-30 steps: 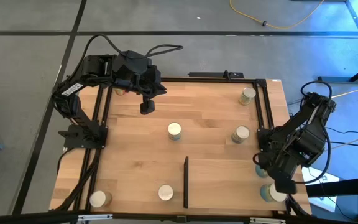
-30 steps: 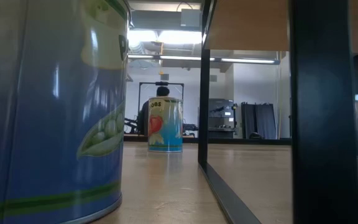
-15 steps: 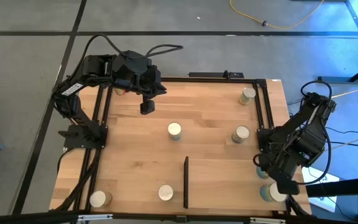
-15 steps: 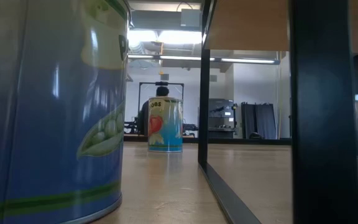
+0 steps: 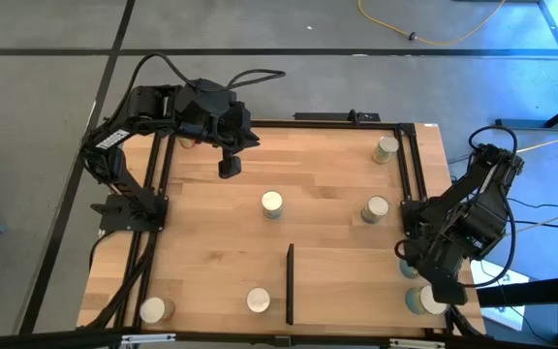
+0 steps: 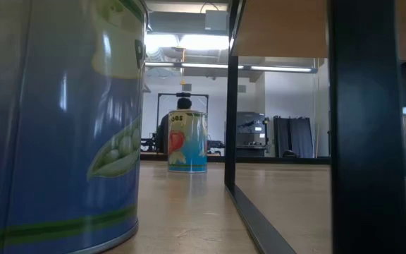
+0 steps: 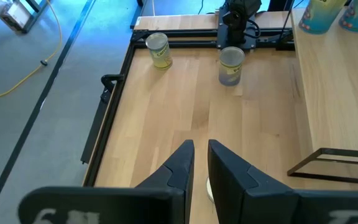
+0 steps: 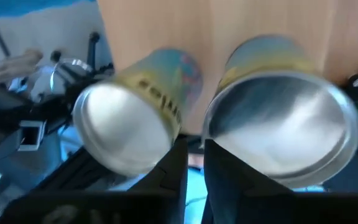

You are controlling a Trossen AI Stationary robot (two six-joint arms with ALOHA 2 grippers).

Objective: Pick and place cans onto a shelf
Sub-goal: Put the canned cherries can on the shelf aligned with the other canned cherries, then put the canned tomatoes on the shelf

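Note:
Several cans stand upright on the wooden tabletop: one mid-table (image 5: pixel 272 203), two at the far right (image 5: pixel 386 148) (image 5: pixel 376 208), two at the near edge (image 5: pixel 258 301) (image 5: pixel 151 310). The shelf (image 5: pixel 347 286), with its black bar (image 5: pixel 290 283), stands at the near right. My left gripper (image 5: pixel 229 167) hangs shut and empty above the far left of the table, short of the mid-table can. My right gripper (image 5: pixel 444 289) is shut, pointing down over two cans (image 8: pixel 129 124) (image 8: pixel 284 118) at the table's near right corner, and touches neither.
A black metal frame (image 5: pixel 153 194) runs round the tabletop. In the low view a blue pea-label can (image 6: pixel 62 120) stands very close, a tomato-label can (image 6: pixel 187 141) farther off, beside the shelf's black leg (image 6: pixel 368 127). A person (image 6: pixel 182 106) sits beyond the table.

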